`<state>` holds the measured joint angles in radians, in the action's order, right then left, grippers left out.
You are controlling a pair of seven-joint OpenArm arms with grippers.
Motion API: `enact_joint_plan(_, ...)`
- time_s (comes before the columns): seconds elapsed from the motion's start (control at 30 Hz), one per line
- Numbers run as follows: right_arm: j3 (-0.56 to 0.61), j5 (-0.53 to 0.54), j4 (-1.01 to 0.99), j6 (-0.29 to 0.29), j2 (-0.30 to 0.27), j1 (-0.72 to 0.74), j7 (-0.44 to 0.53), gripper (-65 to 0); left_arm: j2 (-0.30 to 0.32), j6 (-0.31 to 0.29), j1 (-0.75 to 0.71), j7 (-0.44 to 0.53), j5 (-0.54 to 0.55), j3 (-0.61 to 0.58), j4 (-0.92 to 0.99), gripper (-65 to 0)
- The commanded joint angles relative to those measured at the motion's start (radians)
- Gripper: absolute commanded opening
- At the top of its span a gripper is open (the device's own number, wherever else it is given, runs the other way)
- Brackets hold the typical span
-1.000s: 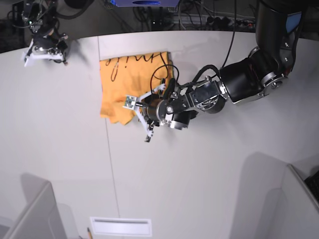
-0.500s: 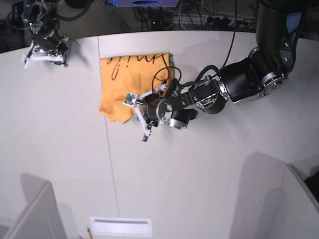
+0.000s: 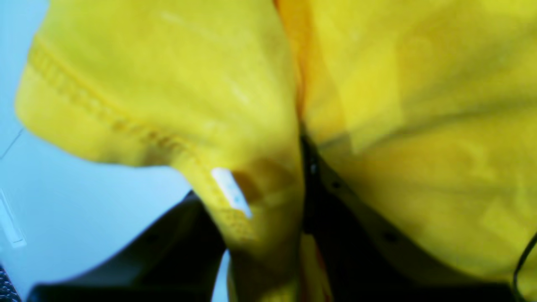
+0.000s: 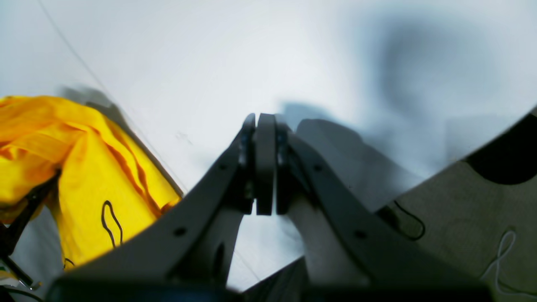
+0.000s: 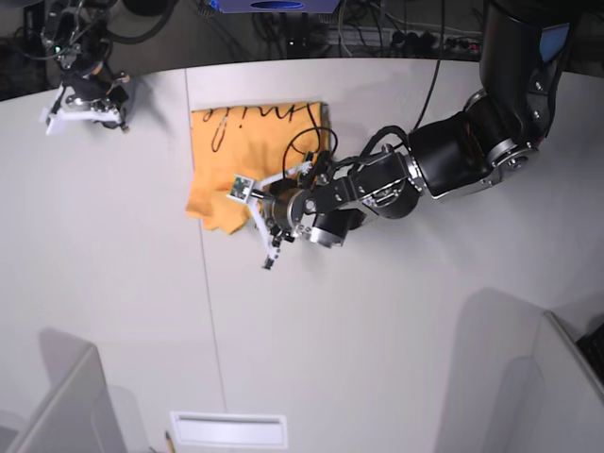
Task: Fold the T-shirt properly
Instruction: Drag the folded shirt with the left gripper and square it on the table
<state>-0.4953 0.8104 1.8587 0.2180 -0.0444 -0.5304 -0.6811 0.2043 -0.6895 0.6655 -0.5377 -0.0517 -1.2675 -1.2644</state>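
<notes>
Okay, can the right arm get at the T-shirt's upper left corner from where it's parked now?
Probably yes. The right gripper sits shut over bare table just left of the T-shirt, with nothing between them. The left gripper is busy at the shirt's lower edge, away from that corner.

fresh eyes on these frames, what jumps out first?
The yellow-orange T-shirt, lying partly folded at the far middle of the white table, black cursive lettering along its far edge. Next, the left gripper reaching in at the shirt's near edge; its wrist view is filled with yellow fabric bunched around the jaws. The right gripper sits off at the far corner, jaws shut on nothing.
</notes>
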Motion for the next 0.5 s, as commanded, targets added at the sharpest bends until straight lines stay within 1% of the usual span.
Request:
enact_joint_plan(0.0,-0.003,0.005,0.015,-0.007,-0.010,-0.004,0.013,-65.0,0.004,-0.009,0.018,-0.057,-0.037,-0.002,0.009,-60.6)
enact_joint_plan(0.07,-0.003,0.005,0.015,-0.007,-0.008,0.005,0.010,-65.0,0.004,-0.009,0.035,-0.063,-0.037,-0.002,0.009,-45.6)
enact_joint_plan(0.17,-0.003,0.005,0.015,-0.007,-0.007,0.006,0.010,-65.0,-0.001,-0.009,0.055,-0.063,-0.035,-0.001,0.007,-25.5)
enact_joint_plan(0.23,-0.003,0.005,0.015,-0.007,-0.007,0.006,0.010,-65.0,-0.016,-0.009,0.072,-0.065,-0.029,-0.001,0.007,-14.6)
enact_joint_plan(0.3,-0.003,0.005,0.015,-0.007,-0.007,0.006,0.010,-65.0,-0.022,-0.009,0.086,-0.065,-0.026,0.001,0.005,-7.1)
enact_joint_plan(0.33,-0.001,0.004,0.015,-0.007,-0.007,0.008,0.010,-65.0,-0.026,-0.009,0.089,-0.065,-0.024,0.007,0.002,-4.8)
enact_joint_plan(0.4,-0.001,0.004,0.015,-0.007,-0.008,0.008,0.010,-65.0,-0.029,-0.009,0.083,-0.065,-0.024,0.068,-0.008,-2.0)
enact_joint_plan(0.47,-0.001,0.004,0.015,-0.007,-0.008,0.008,0.013,-65.0,-0.055,-0.009,0.070,-0.065,-0.024,0.165,-0.030,-1.8)
